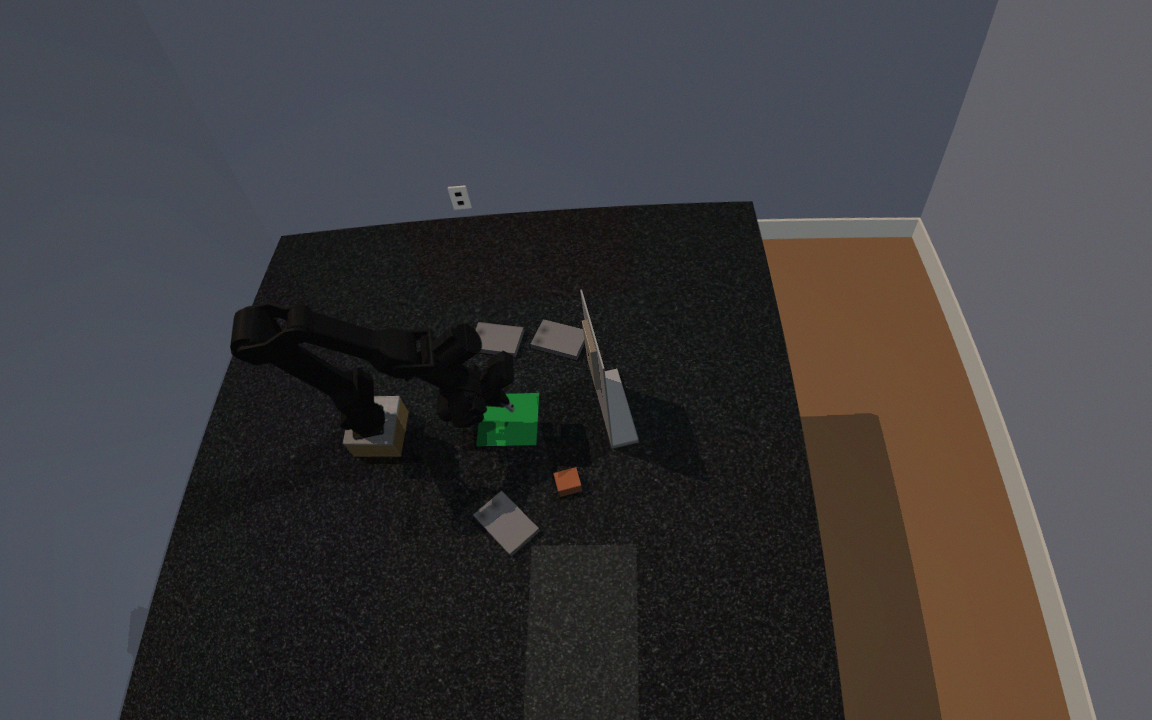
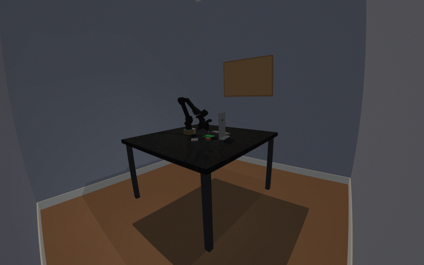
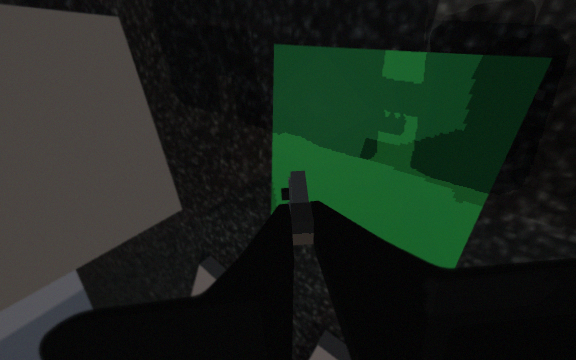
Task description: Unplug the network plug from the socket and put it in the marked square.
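My gripper (image 1: 507,404) (image 2: 208,131) (image 3: 299,212) is shut on the small grey network plug (image 1: 511,408) (image 3: 300,200). The plug sticks out past the fingertips, with a small dark piece at its side in the wrist view. The bright green marked square (image 1: 522,432) (image 2: 208,135) (image 3: 348,185) lies on the table. The plug is held above the table, over the square's far part in the top view; its exact height is hard to tell. The upright panel (image 1: 590,315) (image 2: 221,128) (image 3: 58,125) stands to the right of the square in the top view, apart from the plug.
An orange block (image 1: 567,480) (image 2: 208,138) lies in front of the square, to its right. A flat pale box (image 1: 508,524) (image 2: 194,139) lies in front of the square. Two more flat pale boxes, one left (image 1: 499,338) and one right (image 1: 558,338), lie behind it.
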Tool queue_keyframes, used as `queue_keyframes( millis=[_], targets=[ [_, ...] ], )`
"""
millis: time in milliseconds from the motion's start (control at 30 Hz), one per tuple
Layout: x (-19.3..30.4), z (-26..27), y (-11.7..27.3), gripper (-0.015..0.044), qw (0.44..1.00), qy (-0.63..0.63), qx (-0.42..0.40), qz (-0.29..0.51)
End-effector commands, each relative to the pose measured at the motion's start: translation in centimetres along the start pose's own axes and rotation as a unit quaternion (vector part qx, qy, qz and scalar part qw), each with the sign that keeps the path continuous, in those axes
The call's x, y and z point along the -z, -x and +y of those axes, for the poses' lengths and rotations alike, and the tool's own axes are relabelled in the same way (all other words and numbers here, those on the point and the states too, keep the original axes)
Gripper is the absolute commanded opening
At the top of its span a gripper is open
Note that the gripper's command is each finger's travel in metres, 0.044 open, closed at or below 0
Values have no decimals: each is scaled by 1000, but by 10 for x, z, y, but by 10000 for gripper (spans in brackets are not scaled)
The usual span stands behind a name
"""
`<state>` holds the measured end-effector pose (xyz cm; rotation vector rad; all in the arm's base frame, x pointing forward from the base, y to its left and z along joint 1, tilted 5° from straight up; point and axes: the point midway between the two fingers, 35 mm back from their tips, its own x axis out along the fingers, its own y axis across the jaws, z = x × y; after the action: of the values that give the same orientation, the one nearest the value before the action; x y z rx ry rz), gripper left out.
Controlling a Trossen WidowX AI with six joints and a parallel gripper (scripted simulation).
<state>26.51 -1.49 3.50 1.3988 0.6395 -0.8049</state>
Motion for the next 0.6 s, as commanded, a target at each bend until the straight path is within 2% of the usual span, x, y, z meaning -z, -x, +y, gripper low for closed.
queue_keyframes(
  millis=[0, 567],
  targets=[
    [0, -3, -4, 0, 1000, 1, 0, 1],
    [0, -14, -20, 0, 1000, 0, 1, 3]
  ],
)
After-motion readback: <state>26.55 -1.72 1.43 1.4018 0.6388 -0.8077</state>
